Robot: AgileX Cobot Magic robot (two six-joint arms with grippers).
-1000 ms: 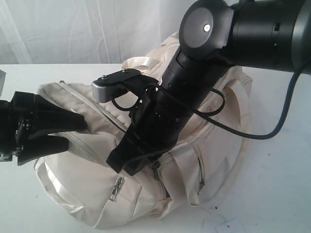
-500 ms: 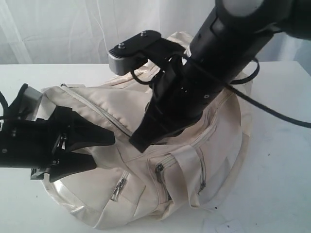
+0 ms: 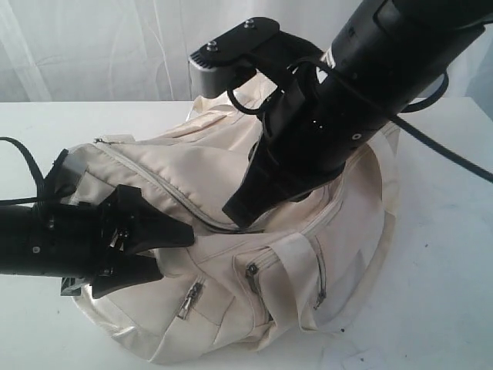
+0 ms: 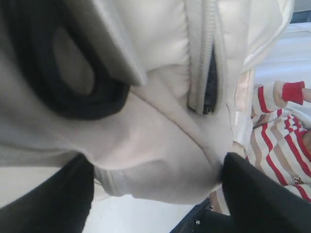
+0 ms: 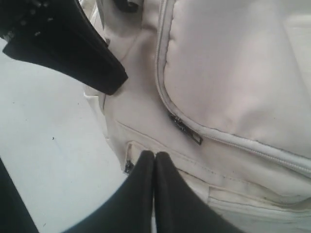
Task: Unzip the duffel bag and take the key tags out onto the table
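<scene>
Cream duffel bag point(image 3: 231, 146) lies on the table point(image 3: 447, 270). The closed right gripper point(image 3: 235, 218) hangs right by its long zipper point(image 3: 166, 185). The wide left gripper point(image 3: 173, 250) straddles cloth at the bag's end.

The right arm point(image 3: 362, 100) was seen finished in matte black, with a black cable point(image 3: 461, 159) trailed from it. A silver-grey camera block point(image 3: 208, 63) was carried under a black bracket point(image 3: 235, 38) fixed by two screws point(image 3: 248, 24). The left arm point(image 3: 38, 247) was likewise black, its jaws tapered to wedge-like tips.
</scene>
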